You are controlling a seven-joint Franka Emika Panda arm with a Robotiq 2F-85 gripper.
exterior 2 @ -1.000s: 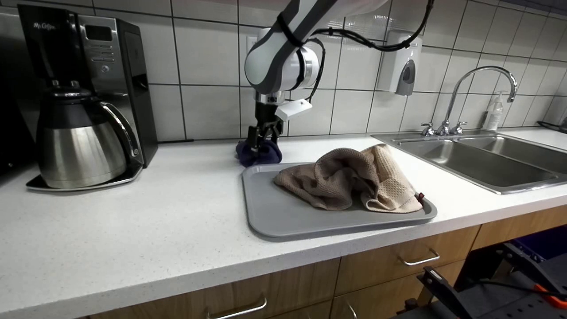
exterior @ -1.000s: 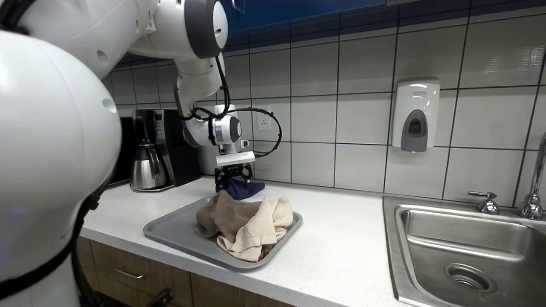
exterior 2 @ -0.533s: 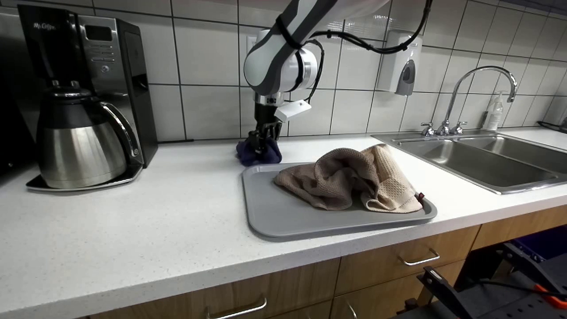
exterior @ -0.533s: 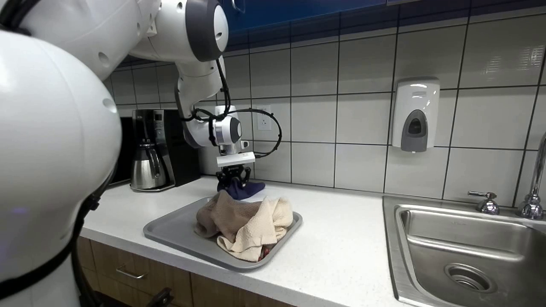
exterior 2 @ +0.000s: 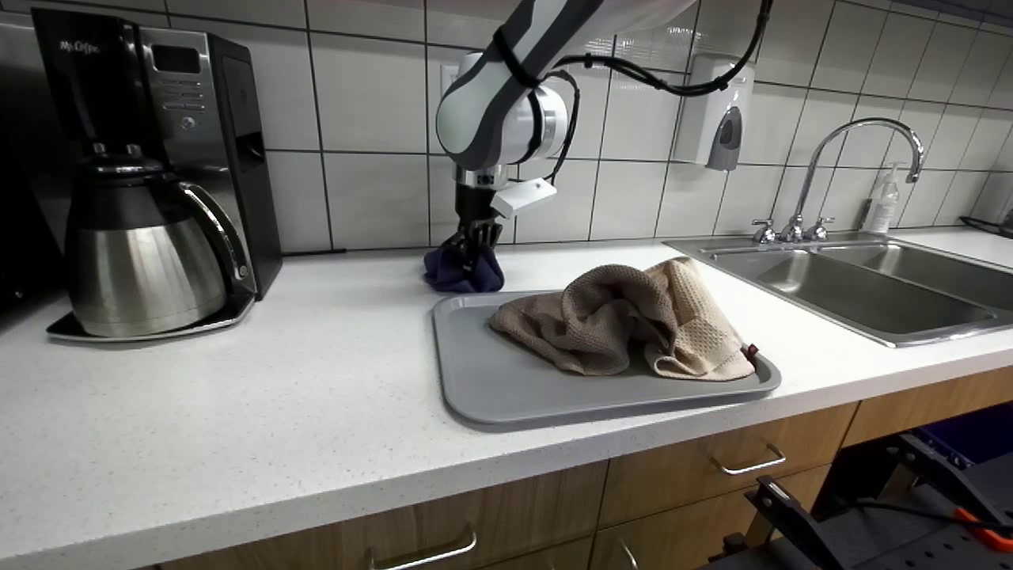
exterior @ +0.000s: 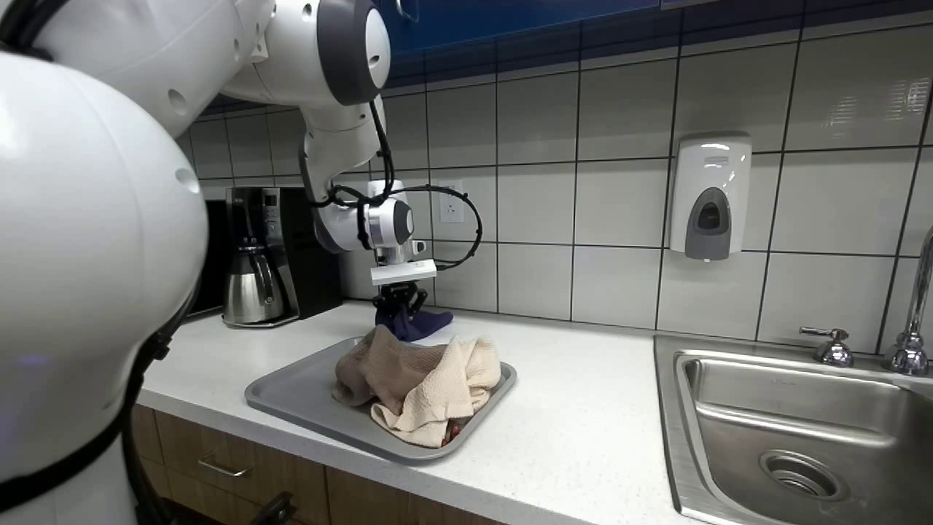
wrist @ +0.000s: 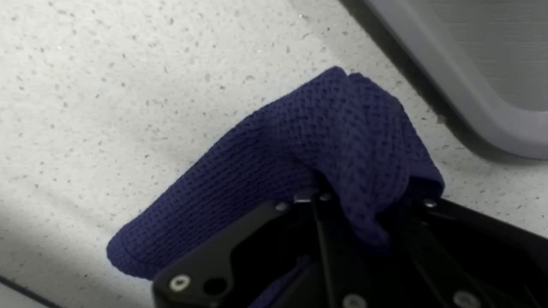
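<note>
A dark purple-blue waffle cloth point(wrist: 239, 167) lies crumpled on the white counter, close to the back wall. My gripper point(wrist: 364, 209) points down at it, its black fingers shut with a bunched fold pinched between them. In both exterior views the cloth point(exterior: 431, 323) point(exterior 2: 445, 271) spreads out below the gripper point(exterior: 401, 312) point(exterior 2: 468, 260) and still rests on the counter. The fingertips themselves are buried in fabric. Just beside it stands a grey tray point(exterior: 291, 397) point(wrist: 479, 98) bearing a brown towel point(exterior 2: 586, 324) and a cream towel point(exterior 2: 700, 332), both rumpled. Something small and red point(exterior: 453, 432) peeks from under the cream one.
A coffee maker point(exterior 2: 190, 142) with a steel carafe point(exterior 2: 146, 273) occupies one end of the counter. At the opposite end is a steel sink point(exterior: 678, 437) with a faucet point(exterior 2: 863, 125). A soap dispenser point(exterior: 711, 197) hangs on the tiled wall right behind.
The fingers have come together from wide apart, gathering the purple-blue cloth's fold between them. The arm has sunk very slightly. Tray and towels stay where they were.
</note>
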